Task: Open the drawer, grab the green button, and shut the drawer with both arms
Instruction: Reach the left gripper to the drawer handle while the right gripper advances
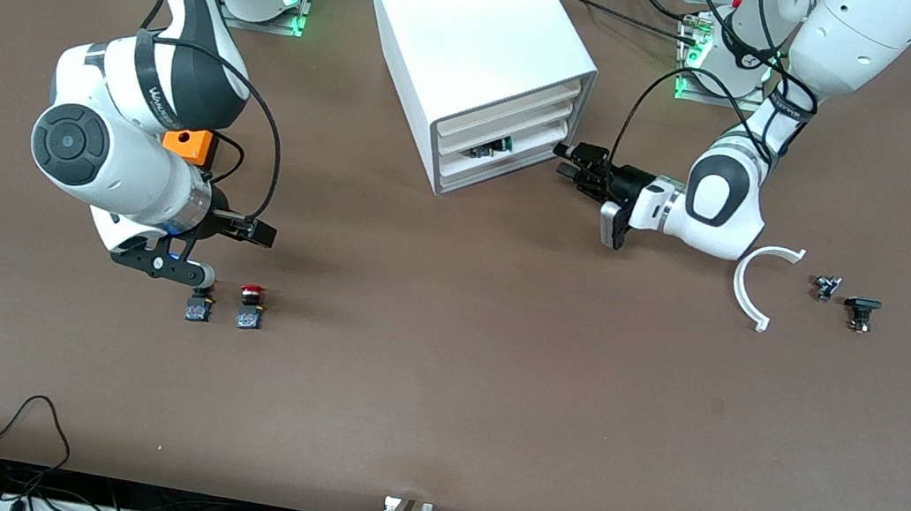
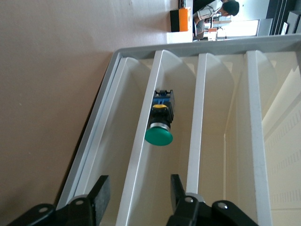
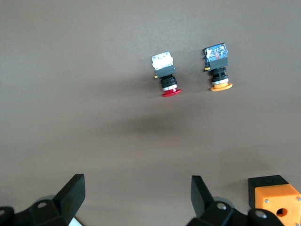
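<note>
Left gripper (image 1: 565, 162) level at cabinet (image 1: 475, 53) front, fingers (image 2: 99, 193) parted astride front edge of drawer (image 2: 141, 141), not clamped on it; nothing held. Drawer looks barely out of cabinet, hard to judge from front view. Green button (image 2: 159, 123) lies on its side in that drawer. Right gripper (image 1: 190, 276) over table (image 1: 436, 395) toward right arm's end from cabinet, above yellow-capped button (image 3: 217, 68), red-capped button (image 3: 166, 75) beside it; fingers spread wide, empty.
</note>
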Tool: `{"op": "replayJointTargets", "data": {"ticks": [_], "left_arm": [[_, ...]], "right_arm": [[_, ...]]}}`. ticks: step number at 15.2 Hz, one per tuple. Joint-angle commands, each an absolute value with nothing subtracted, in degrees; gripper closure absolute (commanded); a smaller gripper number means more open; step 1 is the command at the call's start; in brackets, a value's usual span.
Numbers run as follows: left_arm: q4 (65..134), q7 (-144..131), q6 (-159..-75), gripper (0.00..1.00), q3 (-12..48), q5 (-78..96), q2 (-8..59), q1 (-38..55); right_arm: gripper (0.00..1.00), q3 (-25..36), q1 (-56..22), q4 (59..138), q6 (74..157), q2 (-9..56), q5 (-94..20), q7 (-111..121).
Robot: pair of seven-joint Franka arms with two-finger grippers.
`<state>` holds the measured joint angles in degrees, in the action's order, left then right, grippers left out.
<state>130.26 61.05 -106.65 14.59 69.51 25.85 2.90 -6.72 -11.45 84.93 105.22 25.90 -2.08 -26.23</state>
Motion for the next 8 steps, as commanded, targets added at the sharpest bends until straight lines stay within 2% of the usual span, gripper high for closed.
{"op": "replayJointTargets", "data": {"ticks": [1, 8], "left_arm": [[131.9, 62.7, -107.1, 0.43, 15.3, 71.7, 26.3, 3.3], [133.5, 62.7, -110.2, 0.42, 18.2, 74.7, 26.7, 3.7]], "right_arm": [[0.0, -6.7, -13.4, 81.7, 104.6, 26.7, -2.7, -30.0], [0.0, -6.6, -17.1, 78.8, 104.7, 27.9, -2.7, -37.0]]}}
